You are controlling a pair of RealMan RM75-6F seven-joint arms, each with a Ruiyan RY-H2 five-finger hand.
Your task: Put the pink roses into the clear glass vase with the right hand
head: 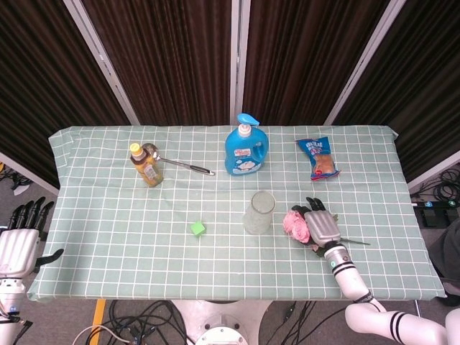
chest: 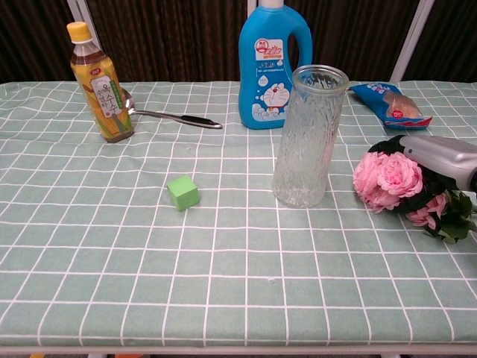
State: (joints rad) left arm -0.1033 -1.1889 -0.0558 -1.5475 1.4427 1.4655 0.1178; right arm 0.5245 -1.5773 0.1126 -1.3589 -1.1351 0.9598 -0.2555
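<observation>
Pink roses [chest: 387, 179]: gripped by right robot hand [head: 323, 228], beside clear glass vase [chest: 307, 138]; left robot hand [head: 20, 243] spread past surface [head: 129, 237] edge.

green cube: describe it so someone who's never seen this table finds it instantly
Start at the clear glass vase standing upright near the middle of the checked tablecloth. Look to its left and a little toward the near edge: the green cube sits there alone on bare cloth. It is the only small, bright green block; the bottles, spoon and snack bag all lie farther back.
</observation>
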